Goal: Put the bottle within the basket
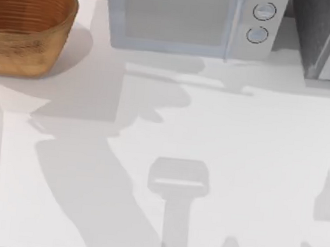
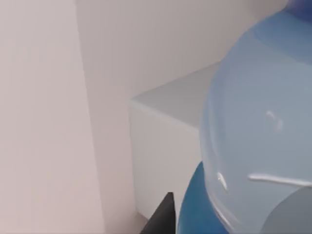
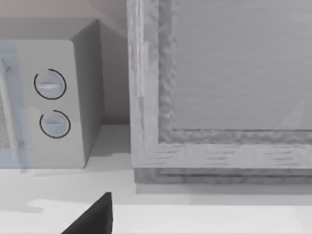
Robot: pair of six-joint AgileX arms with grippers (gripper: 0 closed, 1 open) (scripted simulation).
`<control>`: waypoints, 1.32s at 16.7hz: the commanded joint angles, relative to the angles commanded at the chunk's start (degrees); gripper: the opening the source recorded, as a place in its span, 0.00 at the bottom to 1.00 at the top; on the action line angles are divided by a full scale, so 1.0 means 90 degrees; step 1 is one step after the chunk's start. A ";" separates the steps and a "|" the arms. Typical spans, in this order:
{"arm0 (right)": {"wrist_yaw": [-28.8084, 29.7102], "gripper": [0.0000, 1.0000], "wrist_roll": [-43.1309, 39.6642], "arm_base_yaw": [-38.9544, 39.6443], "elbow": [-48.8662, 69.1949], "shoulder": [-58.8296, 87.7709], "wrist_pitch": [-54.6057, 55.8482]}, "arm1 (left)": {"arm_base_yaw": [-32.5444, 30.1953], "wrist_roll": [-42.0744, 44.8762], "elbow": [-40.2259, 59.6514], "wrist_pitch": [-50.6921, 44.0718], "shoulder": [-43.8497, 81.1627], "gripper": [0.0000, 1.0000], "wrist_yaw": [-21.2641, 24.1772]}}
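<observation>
The bottle [image 2: 258, 146] sits very close in the left wrist view, with clear plastic above and a dark blue lower part. One dark fingertip [image 2: 163, 219] of my left gripper lies against its side, and the gripper is shut on it. The bottle is held up at about the height of a white box's top [image 2: 170, 97]. The tan-orange woven basket [image 1: 25, 25] stands on the table at the far left back corner, and nothing shows inside it. A dark edge of my right gripper [image 3: 92, 217] appears low over the table, facing the back right.
A white microwave [image 1: 190, 18] with two round dials [image 3: 48, 85] stands at the back centre. Beside it, at the back right, is a grey framed panel [image 3: 219, 97]. Arm shadows fall across the white tabletop [image 1: 239, 142].
</observation>
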 joint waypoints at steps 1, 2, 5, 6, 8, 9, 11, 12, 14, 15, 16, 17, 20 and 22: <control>0.0000 1.00 0.0000 0.0000 0.0000 0.0000 0.0000 | -0.0080 -0.0045 -0.0014 0.0155 0.0072 0.00 -0.0073; 0.0000 1.00 0.0000 0.0000 0.0000 0.0000 0.0000 | -0.0158 -0.0095 -0.0034 0.0269 0.0140 0.00 -0.0145; 0.0000 1.00 0.0000 0.0000 0.0000 0.0000 0.0000 | -0.0204 -0.0129 -0.0048 0.0319 0.0184 0.00 -0.0193; 0.0000 1.00 0.0000 0.0000 0.0000 0.0000 0.0000 | -0.0204 -0.0129 -0.0048 0.0319 0.0184 0.00 -0.0193; 0.0000 1.00 0.0000 0.0000 0.0000 0.0000 0.0000 | -0.0204 -0.0129 -0.0048 0.0319 0.0184 0.15 -0.0193; 0.0000 1.00 0.0000 0.0000 0.0000 0.0000 0.0000 | -0.0204 -0.0129 -0.0048 0.0319 0.0184 0.23 -0.0193; 0.0000 1.00 0.0000 0.0000 0.0000 0.0000 0.0000 | -0.0204 -0.0129 -0.0048 0.0319 0.0184 0.38 -0.0193; 0.0000 1.00 0.0000 0.0000 0.0000 0.0000 0.0000 | -0.0204 -0.0129 -0.0048 0.0319 0.0184 0.45 -0.0193; 0.0000 1.00 0.0000 0.0000 0.0000 0.0000 0.0000 | -0.0204 -0.0129 -0.0048 0.0319 0.0184 0.60 -0.0193; 0.0000 1.00 0.0000 0.0000 0.0000 0.0000 0.0000 | -0.0204 -0.0129 -0.0048 0.0319 0.0184 0.68 -0.0193; 0.0000 1.00 0.0000 0.0000 0.0000 0.0000 0.0000 | -0.0204 -0.0129 -0.0048 0.0319 0.0184 0.75 -0.0193; 0.0000 1.00 0.0000 0.0000 0.0000 0.0000 0.0000 | -0.0204 -0.0129 -0.0048 0.0319 0.0184 0.83 -0.0193; 0.0000 1.00 0.0000 0.0000 0.0000 0.0000 0.0000 | -0.0204 -0.0129 -0.0048 0.0319 0.0184 1.00 -0.0193; 0.0000 1.00 0.0000 0.0000 0.0000 0.0000 0.0000 | -0.0204 -0.0129 -0.0048 0.0319 0.0184 1.00 -0.0193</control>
